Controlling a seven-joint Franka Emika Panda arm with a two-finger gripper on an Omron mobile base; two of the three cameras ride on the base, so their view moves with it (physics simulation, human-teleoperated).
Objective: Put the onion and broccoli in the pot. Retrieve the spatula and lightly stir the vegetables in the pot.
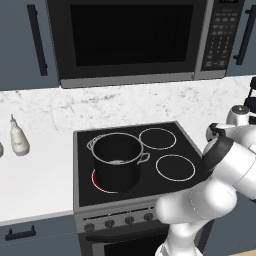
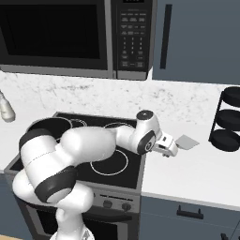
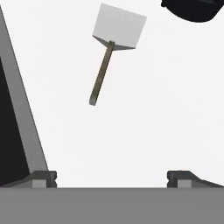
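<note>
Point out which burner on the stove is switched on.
The front left burner, under the pot: a red glow shows at the pot's base. The two rings to its right are plain white outlines on the black stovetop.

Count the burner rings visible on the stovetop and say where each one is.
3. One ring sits back right, one front right, and a red-glowing one peeks from under the pot. Another may be hidden behind it.

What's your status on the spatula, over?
Gripper open, empty, above the counter. Spatula lies flat ahead, untouched. Nothing between them.
</note>
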